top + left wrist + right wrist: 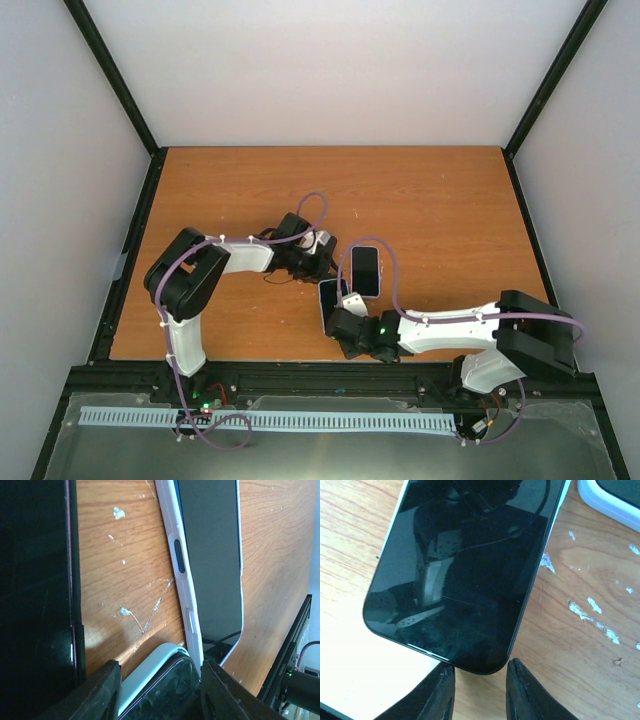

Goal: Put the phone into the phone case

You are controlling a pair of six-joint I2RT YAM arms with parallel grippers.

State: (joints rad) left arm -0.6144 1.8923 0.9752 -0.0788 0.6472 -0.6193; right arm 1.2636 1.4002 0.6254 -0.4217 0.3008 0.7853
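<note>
one phone (465, 570) lies partly in the white phone case (186, 592).

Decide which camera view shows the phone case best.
Left wrist view: the phone case is close up, its pale rim clear around the phone's end. The top view shows it small; the right wrist view catches only its edges.

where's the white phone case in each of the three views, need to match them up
Top external: the phone case lies just right of centre.
Left wrist: the phone case is at the bottom middle, between the fingers.
Right wrist: only the edges of the phone case show, on both sides of the phone.
Shared landmark: the black phone partly in it, at the bottom middle of the left wrist view and filling the right wrist view.
</note>
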